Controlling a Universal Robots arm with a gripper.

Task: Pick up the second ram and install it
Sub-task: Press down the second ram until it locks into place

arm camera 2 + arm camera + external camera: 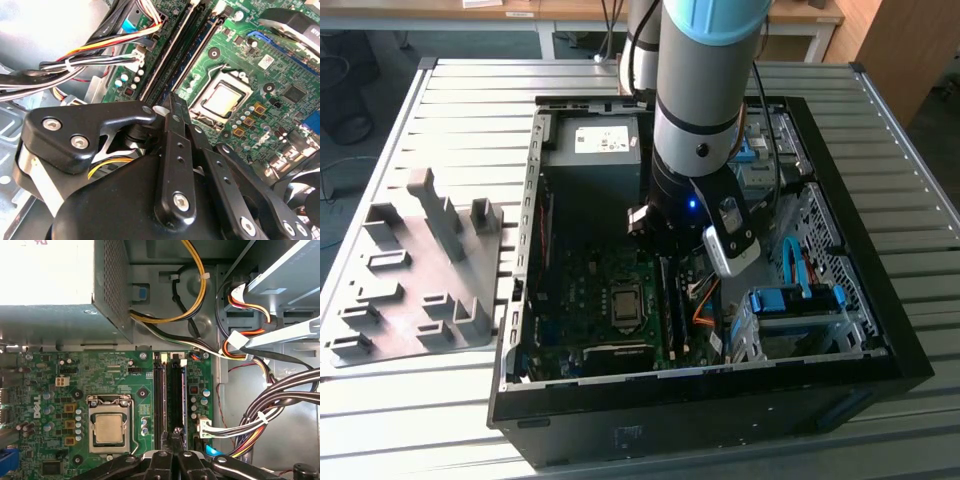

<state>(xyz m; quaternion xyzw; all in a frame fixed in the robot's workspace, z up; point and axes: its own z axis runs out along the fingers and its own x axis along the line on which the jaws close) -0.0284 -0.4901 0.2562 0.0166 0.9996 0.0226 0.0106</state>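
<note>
1. In the exterior view the arm (695, 120) reaches down into the open computer case (880, 330), which lies on the slatted tabletop (440, 420). Its wrist is over the motherboard (570, 300), near the board's middle.
2. In both wrist views the gripper (176, 434) (172, 107) has its fingers drawn together into one narrow tip. Nothing visibly stands between them.
3. That tip sits right above the long black memory sockets (159, 395). In the exterior view these run at about 3 o'clock from the processor socket (623, 300).
4. The second ram (175, 395) appears to be the dark strip seen edge-on in the wider socket, the one nearer the cable bundle (260, 415). The gripper tip is directly over its near end. I cannot tell whether the tip is touching it.
5. The grey tray (380, 300) lies at 9 o'clock from the case in the exterior view. Its upright slots show no memory stick, so the pick-up looks finished.
6. My judgement is that the task is late in the install step. The stick is out of the gripper and lined up in its socket. These pictures do not settle whether it is pressed fully home or whether the end latches have closed.
</note>
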